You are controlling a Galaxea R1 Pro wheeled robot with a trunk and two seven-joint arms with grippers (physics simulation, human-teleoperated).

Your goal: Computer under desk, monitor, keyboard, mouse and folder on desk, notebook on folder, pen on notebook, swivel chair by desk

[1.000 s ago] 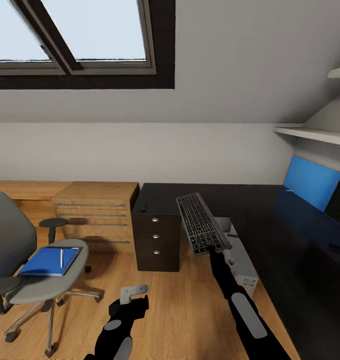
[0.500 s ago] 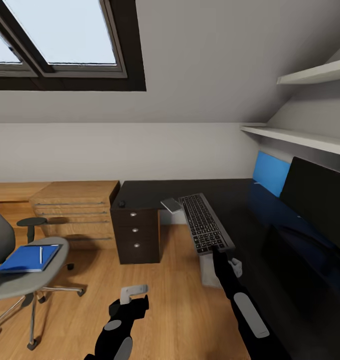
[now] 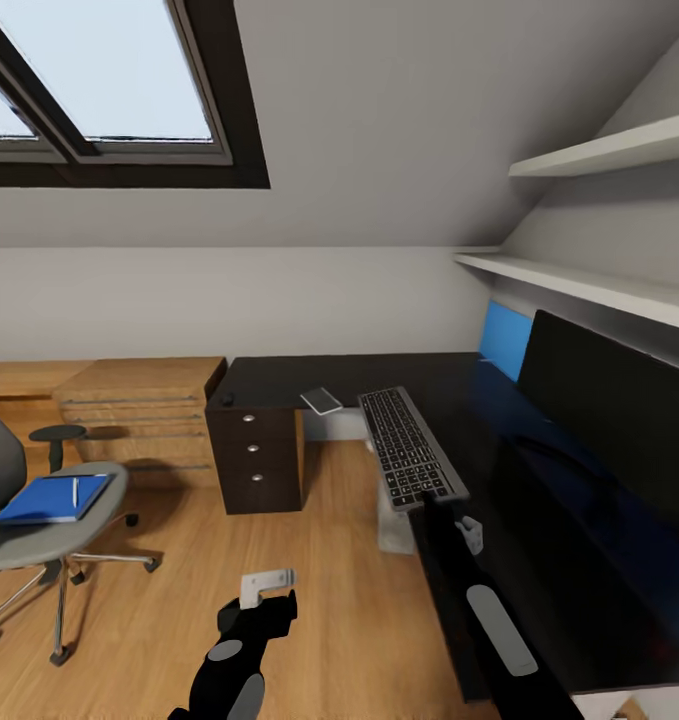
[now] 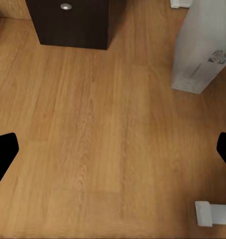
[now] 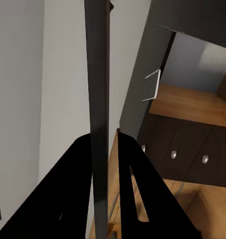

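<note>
At the right end effector [image 3: 426, 497], fingers [image 5: 123, 169] clamp the near short edge of the keyboard [image 3: 410, 446]; the right wrist view shows that keyboard edge-on as a thin dark slab between the two fingers. Keyboard is held up over the front edge of the table [image 3: 399, 371], long axis running away from the robot, keys up. Left end effector [image 3: 264, 587] hangs low over the wooden floor [image 4: 98, 134], spread apart and holding nothing; its two black fingertips [image 4: 3, 154] sit at opposite edges of the left wrist view.

Notebook [image 3: 321, 401] lies flat on the table, overhanging the front edge, just left of the keyboard's far end. Mouse [image 3: 226, 398] sits on the table above the black drawer unit [image 3: 256, 460], well left of the notebook. Monitor [image 3: 619, 400] stands on the table's right wing, in front of the blue back panel [image 3: 503, 340]. Computer [image 3: 397, 520] stands upright on the floor under the table, partly hidden behind the keyboard.

Swivel chair [image 3: 39, 540] is at far left, well apart from the table. Folder [image 3: 51, 498] lies flat on its seat, pen [image 3: 75, 491] on top of the folder. Wooden drawer chest [image 3: 139, 410] stands against the wall just left of the drawer unit.
</note>
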